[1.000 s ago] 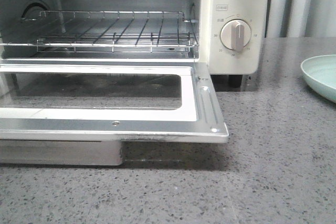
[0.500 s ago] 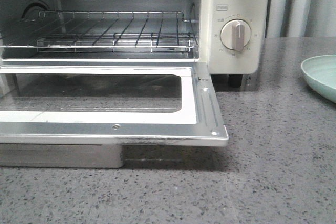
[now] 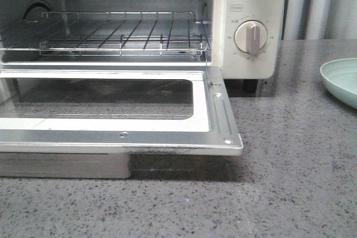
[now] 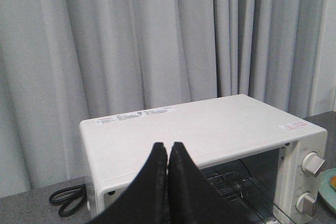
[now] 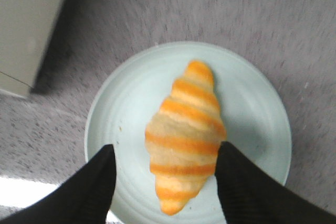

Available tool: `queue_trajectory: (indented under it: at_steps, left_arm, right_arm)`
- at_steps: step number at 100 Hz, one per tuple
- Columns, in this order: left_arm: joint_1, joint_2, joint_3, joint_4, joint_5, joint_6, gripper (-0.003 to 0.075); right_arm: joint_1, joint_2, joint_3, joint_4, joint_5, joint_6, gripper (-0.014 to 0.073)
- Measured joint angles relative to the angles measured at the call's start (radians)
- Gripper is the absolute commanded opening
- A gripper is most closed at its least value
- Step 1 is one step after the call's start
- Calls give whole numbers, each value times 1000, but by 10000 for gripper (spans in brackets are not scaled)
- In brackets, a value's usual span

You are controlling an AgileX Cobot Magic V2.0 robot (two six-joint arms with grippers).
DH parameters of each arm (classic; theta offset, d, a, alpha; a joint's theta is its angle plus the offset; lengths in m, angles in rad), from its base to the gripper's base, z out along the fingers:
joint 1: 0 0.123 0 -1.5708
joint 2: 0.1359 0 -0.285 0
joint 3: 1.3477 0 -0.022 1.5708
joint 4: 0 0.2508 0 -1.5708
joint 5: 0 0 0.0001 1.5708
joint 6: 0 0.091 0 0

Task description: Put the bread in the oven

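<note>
The bread (image 5: 184,135), a golden-orange roll with cream stripes, lies on a pale green plate (image 5: 257,108) in the right wrist view. My right gripper (image 5: 167,149) is open just above it, one finger on each side of the roll. The cream-white oven (image 3: 226,48) stands with its glass door (image 3: 217,115) dropped open and its wire rack (image 3: 122,34) bare. My left gripper (image 4: 168,148) is shut and empty, raised above and in front of the oven's top (image 4: 210,129). Neither gripper shows in the front view.
The plate (image 3: 341,79) sits on the grey speckled counter to the right of the oven; its edge also shows in the left wrist view (image 4: 329,195). A black cord (image 4: 65,200) lies left of the oven. Grey curtains hang behind. An oven corner (image 5: 26,19) is near the plate.
The oven door has settled very slightly lower than one second ago. Nothing else in the front view has moved.
</note>
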Motion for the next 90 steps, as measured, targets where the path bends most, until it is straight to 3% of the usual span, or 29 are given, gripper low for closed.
queue_trajectory:
  at_steps: [24,84,90]
  left_arm:
    - [4,0,0,0,4,0,-21]
    - [4,0,0,-2,8,0,-21]
    - [4,0,0,-2,8,0,-21]
  right_arm:
    - [-2,149,0,-10,20,18,316]
    - [-2,326,0,-86,27,19,314]
    - [-2,333,-2,-86,30,21,273]
